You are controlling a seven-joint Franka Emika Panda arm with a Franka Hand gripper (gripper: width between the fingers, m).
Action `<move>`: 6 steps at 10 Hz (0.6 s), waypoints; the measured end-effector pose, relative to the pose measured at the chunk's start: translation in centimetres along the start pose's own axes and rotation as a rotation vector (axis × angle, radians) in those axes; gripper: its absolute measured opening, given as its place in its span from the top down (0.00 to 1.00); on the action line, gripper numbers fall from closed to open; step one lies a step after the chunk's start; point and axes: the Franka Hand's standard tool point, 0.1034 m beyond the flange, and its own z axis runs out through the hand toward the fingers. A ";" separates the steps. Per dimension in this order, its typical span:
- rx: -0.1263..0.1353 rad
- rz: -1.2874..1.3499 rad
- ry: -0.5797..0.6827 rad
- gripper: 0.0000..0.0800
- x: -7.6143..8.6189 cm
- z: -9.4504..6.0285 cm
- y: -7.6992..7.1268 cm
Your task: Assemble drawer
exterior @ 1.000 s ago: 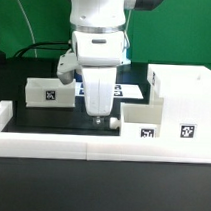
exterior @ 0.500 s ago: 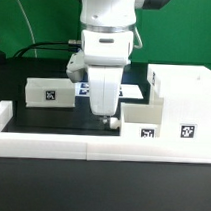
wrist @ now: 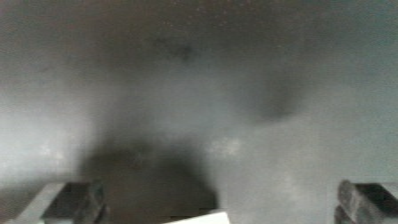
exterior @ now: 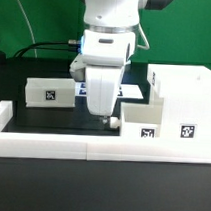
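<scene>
The drawer's tall white case [exterior: 180, 89] stands at the exterior view's right, tags on its front. One small tray [exterior: 143, 119] sits against the case's lower left, its knob [exterior: 113, 122] pointing left. The second tray [exterior: 49, 92] stands apart at the left. My gripper [exterior: 101, 113] hangs straight down just left of that knob, close above the table. The wrist view is a blur: the gripper [wrist: 217, 205] has its fingers [wrist: 63, 203] wide apart with nothing between them, and a white corner [wrist: 222, 217] shows at the frame's edge.
The marker board [exterior: 132, 92] lies flat behind my arm. A low white wall [exterior: 51, 144] edges the black table [exterior: 53, 116] along the front and left side. A green backdrop and cables are at the back.
My arm has shifted a little toward the exterior view's right, closer to the tray's knob. The trays and the case have not moved.
</scene>
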 end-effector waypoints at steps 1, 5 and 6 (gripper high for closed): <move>0.000 0.000 0.000 0.19 0.0 0.0 0.0; 0.001 -0.098 0.003 0.19 -0.4 -0.1 0.6; 0.002 -0.104 0.002 0.19 -0.3 -0.4 1.2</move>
